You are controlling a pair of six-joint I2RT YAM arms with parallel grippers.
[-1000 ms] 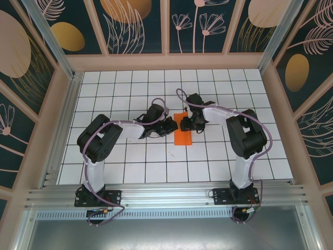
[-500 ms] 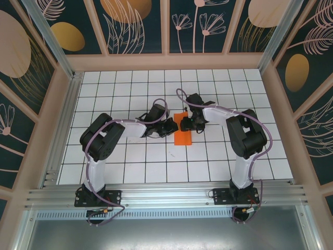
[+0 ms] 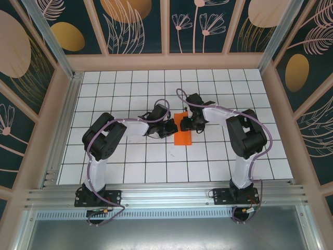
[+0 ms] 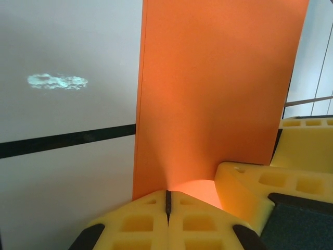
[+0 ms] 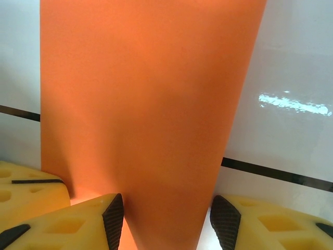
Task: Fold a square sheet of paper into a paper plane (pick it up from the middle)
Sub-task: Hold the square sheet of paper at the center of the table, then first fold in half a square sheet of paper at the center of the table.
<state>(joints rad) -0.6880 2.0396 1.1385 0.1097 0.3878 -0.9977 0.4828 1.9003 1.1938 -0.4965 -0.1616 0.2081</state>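
The square sheet of paper (image 3: 183, 136) lies on the tiled table as a bright orange folded rectangle, about one tile wide; a paper plane is out of view. My left gripper (image 3: 173, 127) is shut at the sheet's left side. In the left wrist view the left gripper (image 4: 167, 200) has its yellow fingertips pressed together against the near edge of the sheet (image 4: 218, 88). My right gripper (image 3: 187, 124) is low at the middle of the sheet's right side. In the right wrist view the right gripper (image 5: 169, 221) is open and straddles the sheet's right part, one black pad close to the right long edge and the other well inside the left one.
The white tiled table (image 3: 130, 156) is ringed by a beige frame (image 3: 166, 62) and patterned walls. An aluminium rail (image 3: 166, 194) runs along the near edge. A finger of the right gripper (image 4: 244, 182) sits just right of my left fingertips.
The left arm's elbow and forearm have swung a little to the right, toward the sheet. Both grippers and the orange sheet stay where they were.
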